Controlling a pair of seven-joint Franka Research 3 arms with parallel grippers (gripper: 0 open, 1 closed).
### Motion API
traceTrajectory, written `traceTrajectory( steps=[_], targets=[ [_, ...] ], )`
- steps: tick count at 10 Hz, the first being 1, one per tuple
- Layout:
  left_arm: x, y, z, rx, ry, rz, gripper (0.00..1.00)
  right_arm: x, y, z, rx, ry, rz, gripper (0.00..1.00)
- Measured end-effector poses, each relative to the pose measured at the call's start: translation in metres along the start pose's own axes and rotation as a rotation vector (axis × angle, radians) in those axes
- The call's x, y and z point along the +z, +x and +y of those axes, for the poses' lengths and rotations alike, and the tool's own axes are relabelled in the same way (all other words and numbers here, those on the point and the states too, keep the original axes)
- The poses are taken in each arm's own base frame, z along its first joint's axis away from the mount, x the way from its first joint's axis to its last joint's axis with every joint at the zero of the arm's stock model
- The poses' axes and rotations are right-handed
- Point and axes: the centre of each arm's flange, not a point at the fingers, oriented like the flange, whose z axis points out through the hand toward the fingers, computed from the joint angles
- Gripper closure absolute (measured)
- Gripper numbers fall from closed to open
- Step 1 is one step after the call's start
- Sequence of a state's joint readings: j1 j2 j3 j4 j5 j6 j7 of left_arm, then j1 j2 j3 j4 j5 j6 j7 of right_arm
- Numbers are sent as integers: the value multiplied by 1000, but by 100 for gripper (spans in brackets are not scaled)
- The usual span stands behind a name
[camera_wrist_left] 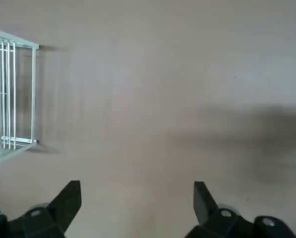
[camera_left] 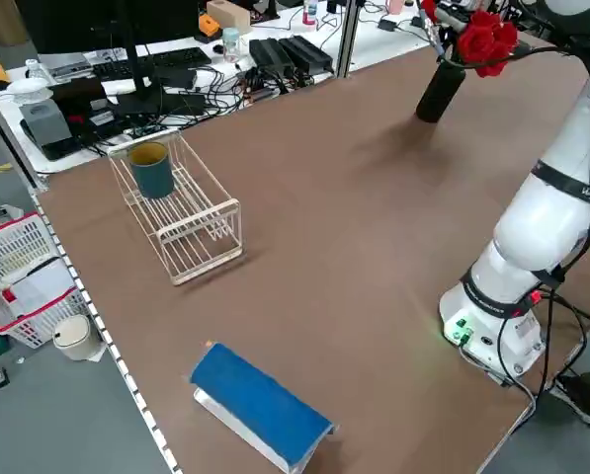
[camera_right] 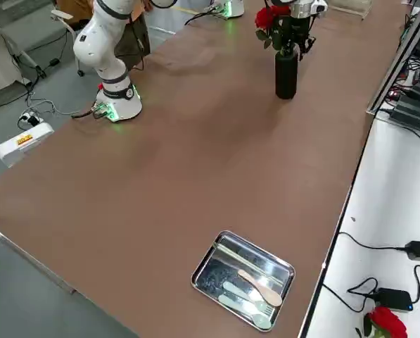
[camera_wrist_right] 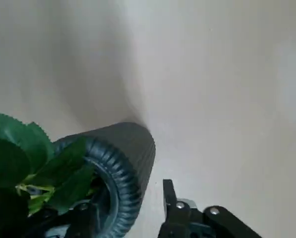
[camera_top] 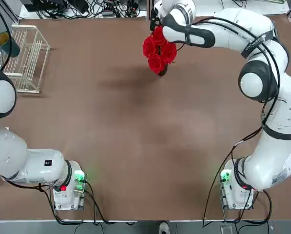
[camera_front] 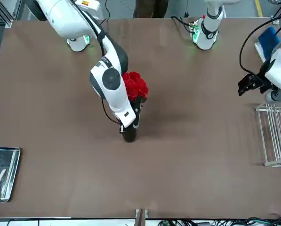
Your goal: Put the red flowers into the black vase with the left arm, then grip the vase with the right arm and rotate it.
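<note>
The red flowers (camera_top: 158, 49) sit in the black vase (camera_right: 286, 72), which stands upright well in from the table's (camera_top: 135, 136) edges, long axis vertical, blooms upward. The right gripper (camera_wrist_right: 128, 218) straddles the vase's rim, jaws parted with a gap showing, likely about to grip it. The left gripper (camera_wrist_left: 137, 203) hangs open beside the wire basket (camera_top: 27, 57), idle.

I can read almost no text from here. The only lettering I see is a partial word on the white arm link (camera_left: 571, 193) in the left side view, light print running along the black band; it looks like it starts "FRAN", but it's cut off at the edge and I can't confirm the rest. Nothing else carries a legible label, brand, number or sign in any view.
</note>
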State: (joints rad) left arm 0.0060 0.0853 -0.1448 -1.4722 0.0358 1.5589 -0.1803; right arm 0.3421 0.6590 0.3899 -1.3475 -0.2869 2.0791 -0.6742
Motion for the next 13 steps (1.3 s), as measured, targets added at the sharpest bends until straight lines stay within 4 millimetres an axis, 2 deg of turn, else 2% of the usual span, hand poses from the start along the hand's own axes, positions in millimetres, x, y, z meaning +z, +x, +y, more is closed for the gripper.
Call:
traceTrajectory(
  steps=[3, 8, 13],
  targets=[
    [-3, 0, 1, 1, -1, 5, 0, -1, -6, 6, 35, 23, 20, 43],
    [-3, 0, 1, 2, -1, 6, 0, -8, -27, 29, 125, 63, 74, 38],
    [-3, 0, 1, 1, -2, 9, 0, -15, -31, 36, 156, 81, 102, 36]
  ],
)
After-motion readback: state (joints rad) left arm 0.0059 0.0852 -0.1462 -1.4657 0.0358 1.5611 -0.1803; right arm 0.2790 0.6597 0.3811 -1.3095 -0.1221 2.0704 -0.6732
